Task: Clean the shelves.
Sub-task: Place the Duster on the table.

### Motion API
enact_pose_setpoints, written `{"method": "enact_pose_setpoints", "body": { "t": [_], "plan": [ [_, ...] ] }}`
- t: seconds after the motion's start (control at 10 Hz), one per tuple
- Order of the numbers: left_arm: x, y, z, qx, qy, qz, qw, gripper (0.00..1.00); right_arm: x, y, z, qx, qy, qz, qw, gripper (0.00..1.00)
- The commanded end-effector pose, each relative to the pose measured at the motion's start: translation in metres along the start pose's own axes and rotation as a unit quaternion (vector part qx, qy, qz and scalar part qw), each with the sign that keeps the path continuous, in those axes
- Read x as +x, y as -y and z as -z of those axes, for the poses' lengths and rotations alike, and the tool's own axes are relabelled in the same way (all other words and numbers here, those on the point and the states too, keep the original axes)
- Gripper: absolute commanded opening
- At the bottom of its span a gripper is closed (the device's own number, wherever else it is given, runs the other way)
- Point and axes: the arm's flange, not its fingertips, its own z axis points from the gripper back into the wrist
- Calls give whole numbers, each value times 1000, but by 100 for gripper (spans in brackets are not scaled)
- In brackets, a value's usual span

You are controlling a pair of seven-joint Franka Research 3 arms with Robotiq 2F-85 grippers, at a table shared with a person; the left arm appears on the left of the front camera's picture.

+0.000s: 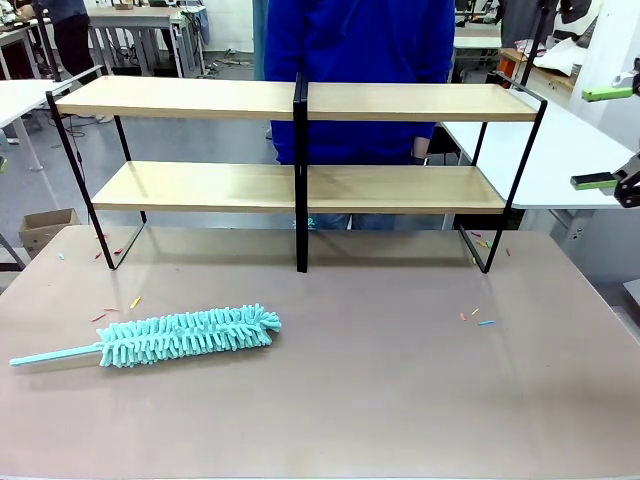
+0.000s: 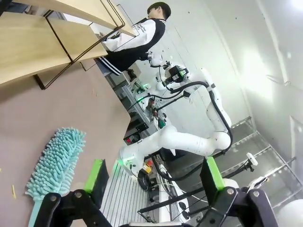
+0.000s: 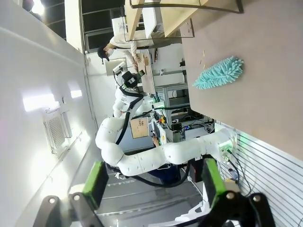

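The shelves (image 1: 300, 190) stand at the far side of the surface (image 1: 400, 400), upright, two light-wood boards on a thin black frame with a black centre post; both boards bare. A person in a blue top (image 1: 360, 60) stands just behind the shelves, at the centre post.

A teal duster (image 1: 170, 338) lies flat on the surface, in front of the shelves' left half and well apart from them, handle pointing away from the centre post. Small coloured scraps (image 1: 475, 317) are scattered on the surface near the shelves' feet on both sides.

Left gripper (image 2: 154, 177): jaws spread wide, nothing between the green pads, held off the surface edge with the duster (image 2: 54, 163) near one finger and the shelves (image 2: 42, 42) beyond.

Right gripper (image 3: 154, 182): jaws spread wide, empty, well apart from the shelves (image 3: 165, 14); in the front view it (image 1: 605, 135) sits out beyond the shelves' right end
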Motion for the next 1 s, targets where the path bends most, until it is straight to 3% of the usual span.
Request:
{"method": "enact_pose_setpoints", "body": {
  "t": [0.0,0.9],
  "plan": [
    [-1,2,-3,-3,-6,10,1000,100,-2,-2,-1,6,-2,-1,1000,100],
    [-1,2,-3,-3,-6,10,1000,100,-2,-2,-1,6,-2,-1,1000,100]
  ]
}}
